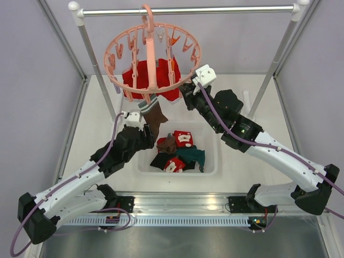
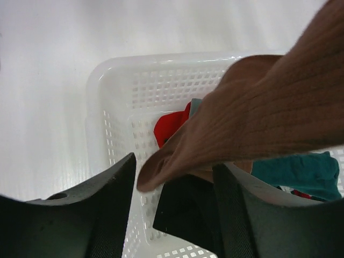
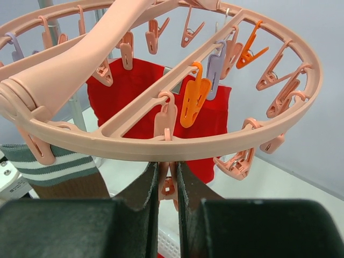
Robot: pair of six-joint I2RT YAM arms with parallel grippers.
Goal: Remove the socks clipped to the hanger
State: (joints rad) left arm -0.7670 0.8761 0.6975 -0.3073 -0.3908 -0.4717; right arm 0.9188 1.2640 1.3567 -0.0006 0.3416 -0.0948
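Your left gripper [image 2: 174,166] stands apart around the toe of the brown sock [image 2: 258,118], above the white basket [image 2: 161,70]. Your right gripper [image 3: 167,169] is pinched on a pink clip [image 3: 168,185] under the hanger [image 3: 177,142] rim, with red socks [image 3: 129,97] hanging behind.

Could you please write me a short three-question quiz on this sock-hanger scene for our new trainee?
1. True or false: red fabric socks hang clipped on the round salmon-pink plastic hanger.
2. Which sock dangles at the left gripper's open jaws? A. teal B. brown ribbed C. black
3. Fill in: the right gripper's jaws are closed on a small salmon-pink plastic ____ under the hanger's rim.
Key: 1 true; 2 B, the brown ribbed fabric sock; 3 clip.
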